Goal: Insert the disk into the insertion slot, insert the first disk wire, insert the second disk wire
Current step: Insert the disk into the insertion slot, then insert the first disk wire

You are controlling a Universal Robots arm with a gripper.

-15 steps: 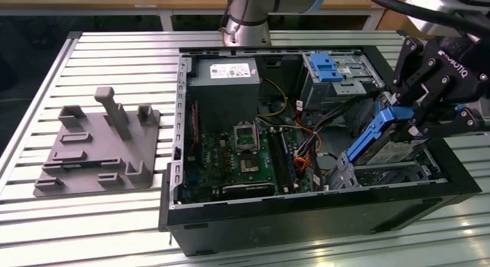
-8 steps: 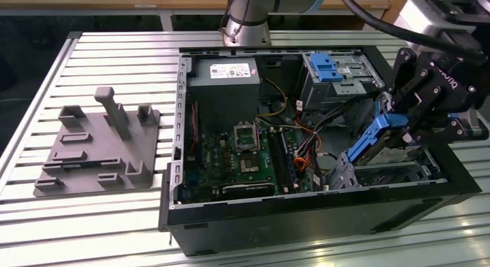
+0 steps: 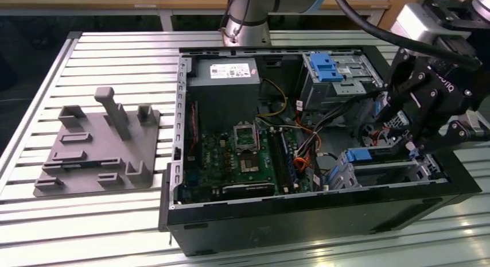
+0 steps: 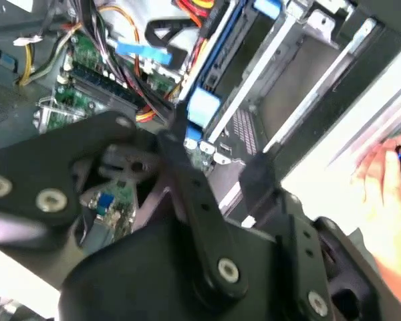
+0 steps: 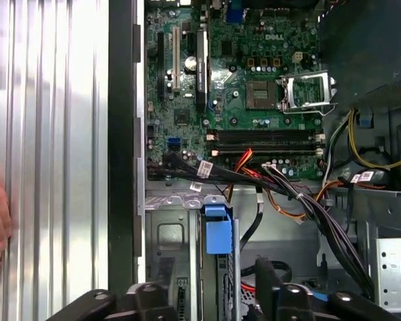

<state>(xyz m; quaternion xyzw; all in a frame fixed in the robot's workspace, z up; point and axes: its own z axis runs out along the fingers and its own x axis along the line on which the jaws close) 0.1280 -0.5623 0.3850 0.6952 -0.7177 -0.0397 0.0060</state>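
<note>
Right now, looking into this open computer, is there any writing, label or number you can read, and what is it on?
Nothing here reads clearly enough to quote.
White label on the power supply: print too small to read.
Small white tags on the black cables: blurred, unreadable.
Fine white print on the green motherboard: too small to make out with certainty.

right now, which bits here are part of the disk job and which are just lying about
Job: claw, insertion slot, disk (blue carrier), cable bundle.
Lying about: grey fixture plate, power supply, taller cage, a person's hand.
</note>
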